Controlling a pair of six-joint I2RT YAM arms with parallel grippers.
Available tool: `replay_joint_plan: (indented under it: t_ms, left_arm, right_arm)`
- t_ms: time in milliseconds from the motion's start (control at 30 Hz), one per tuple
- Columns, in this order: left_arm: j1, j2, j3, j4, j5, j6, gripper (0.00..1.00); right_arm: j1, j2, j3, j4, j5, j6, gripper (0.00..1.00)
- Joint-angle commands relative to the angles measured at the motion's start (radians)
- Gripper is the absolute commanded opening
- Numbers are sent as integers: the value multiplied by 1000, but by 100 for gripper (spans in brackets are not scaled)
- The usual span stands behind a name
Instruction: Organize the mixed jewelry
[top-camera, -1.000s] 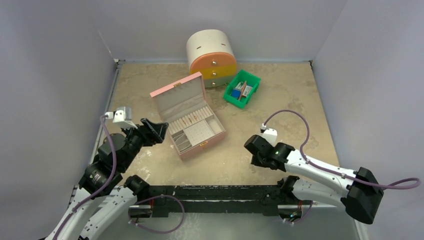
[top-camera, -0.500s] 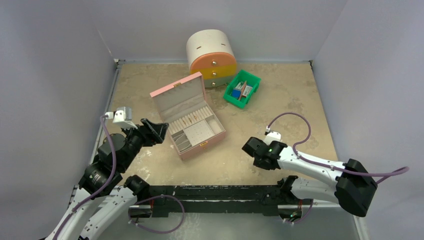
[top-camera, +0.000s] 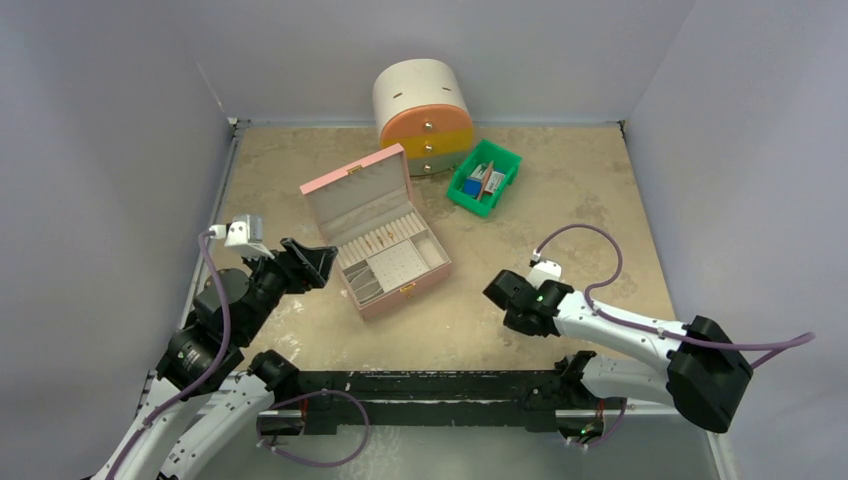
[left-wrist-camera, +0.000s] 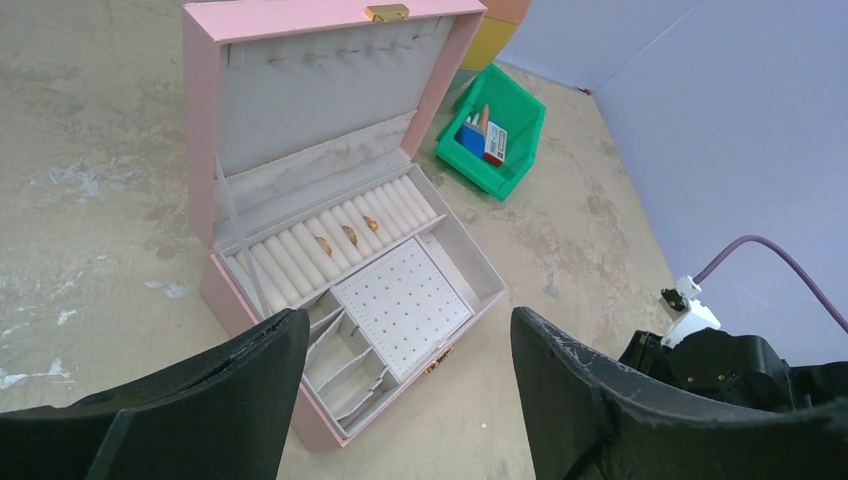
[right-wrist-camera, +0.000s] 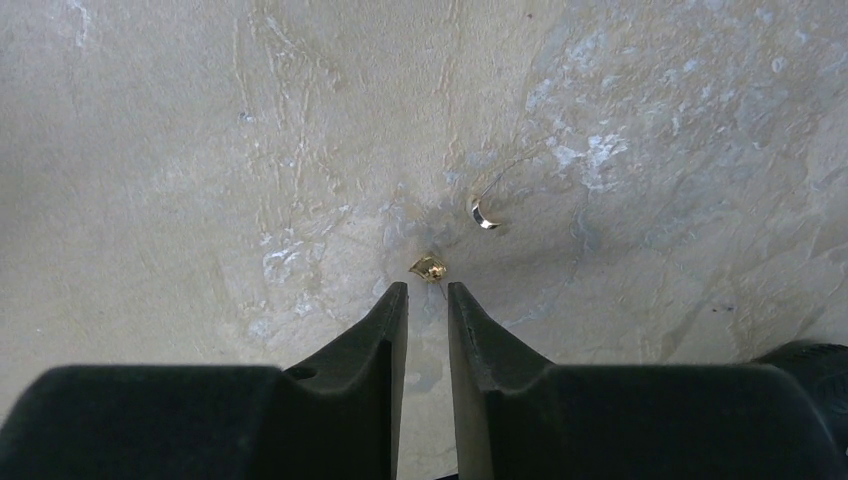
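**Operator:** Any writing you can read?

**Me:** Only a red-and-white card in the green bin (left-wrist-camera: 520, 172), far ahead and to the right of my left gripper (left-wrist-camera: 408, 322). Its print is too small to read.

**Operator:** What is hidden or unclear?

**Me:** From above, my right gripper (right-wrist-camera: 428, 290) has its fingertips tucked out of sight under the wrist. The silvery wire hoop (right-wrist-camera: 484, 214) shows one short bright arc, and the rest of its wire fades into the mottled table (right-wrist-camera: 150, 150). The bin's contents overlap, so I cannot count them. The round drawer chest (top-camera: 422, 105) is cut off at the top edge of my left wrist view.

**Operator:** Counts, then?

**Me:** Three gold rings (left-wrist-camera: 349, 234) sit in the ring rolls of the open pink jewelry box (left-wrist-camera: 200, 150). That box is ahead of my left gripper, framed between its fingers. There is one perforated stud panel (left-wrist-camera: 400, 300) nearer to me than the rolls. Loose on the table there is one small gold piece (right-wrist-camera: 428, 267), just ahead of my right fingertips and in line with their gap. The one hoop lies a little farther ahead and to the right.

**Operator:** And the jaws?

**Me:** My left fingers are spread wide and hold nothing. My right fingers are drawn close, with a slim gap and nothing in it.
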Motion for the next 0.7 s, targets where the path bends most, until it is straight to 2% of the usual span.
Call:
replay_joint_plan:
  t_ms: [0,233,467,667]
  left_arm:
    - [7,-9,4,41,5,22,73]
    - [6,-8,4,40,5,21,73]
    - [6,-5,4,39,5,19,73]
    - [6,-5,4,39,3,20,73]
  right_arm:
    - [-17,-13,-22,25,7,1,23]
    - [-38,-28,-45,50,-3,-4,17]
    - [-41,-42,-51,59,-7,-12,1]
    - [-42,-68,-45,73,-27,-41,0]
